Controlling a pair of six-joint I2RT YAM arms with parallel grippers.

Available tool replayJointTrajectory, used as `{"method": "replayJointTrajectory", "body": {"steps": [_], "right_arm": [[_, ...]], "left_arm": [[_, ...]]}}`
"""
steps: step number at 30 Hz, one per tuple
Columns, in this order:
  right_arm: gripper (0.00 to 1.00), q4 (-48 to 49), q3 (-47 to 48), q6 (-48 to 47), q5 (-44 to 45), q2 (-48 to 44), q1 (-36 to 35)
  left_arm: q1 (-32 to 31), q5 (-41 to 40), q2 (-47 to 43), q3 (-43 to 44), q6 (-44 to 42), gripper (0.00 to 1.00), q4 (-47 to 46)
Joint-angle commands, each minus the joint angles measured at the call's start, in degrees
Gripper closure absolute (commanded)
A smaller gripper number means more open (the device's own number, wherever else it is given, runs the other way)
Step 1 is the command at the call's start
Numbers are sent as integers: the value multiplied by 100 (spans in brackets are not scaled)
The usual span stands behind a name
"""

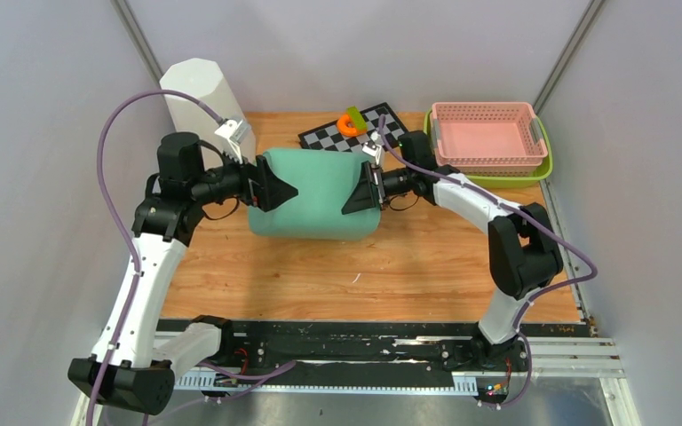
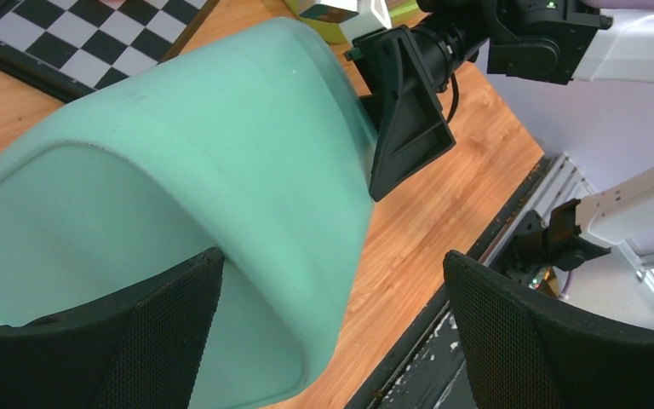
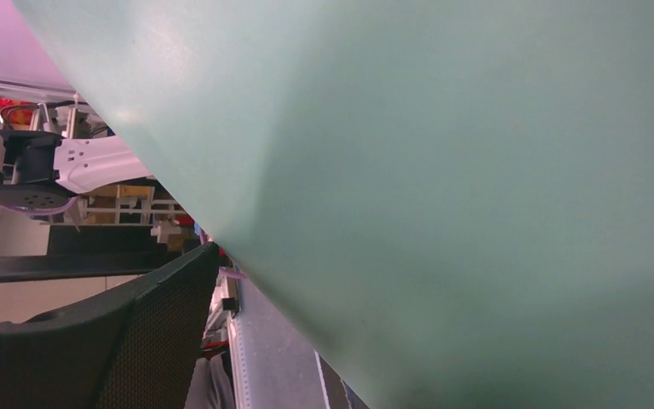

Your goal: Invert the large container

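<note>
The big green plastic tub [image 1: 315, 206] looks flipped already, with the left gripper [image 1: 280, 188] wide apart at one end, though I cannot tell if it touches the tub, and the right gripper [image 1: 360, 191] is pressed against the other, so both should back away next.

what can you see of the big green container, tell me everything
The large container is mint green, smooth matte plastic by its look, with rounded corners. It is over the middle of the wooden table between both arms, the left gripper at one end and the right gripper at the other. The right one is pressed against it; whether the left one touches it is unclear.

Wooden table [image 1: 408, 275]: teal container [image 1: 315, 206] lying on its side, mid-table. Chessboard [image 1: 329, 135], white bin [image 1: 197, 93], green tray [image 1: 497, 180] along the back.
</note>
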State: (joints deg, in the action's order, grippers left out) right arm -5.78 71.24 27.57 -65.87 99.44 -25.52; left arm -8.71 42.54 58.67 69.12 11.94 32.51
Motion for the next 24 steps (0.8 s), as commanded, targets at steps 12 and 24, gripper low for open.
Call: {"method": "replayJointTrajectory", "body": {"steps": [12, 24], "right_arm": [[16, 1913, 88, 1219, -580, 520, -713], [12, 2457, 76, 1604, -612, 904, -1054]], "left_arm": [[-122, -248, -71, 500, -202, 0, 455], [-122, -575, -50, 414, -187, 0, 473]]}}
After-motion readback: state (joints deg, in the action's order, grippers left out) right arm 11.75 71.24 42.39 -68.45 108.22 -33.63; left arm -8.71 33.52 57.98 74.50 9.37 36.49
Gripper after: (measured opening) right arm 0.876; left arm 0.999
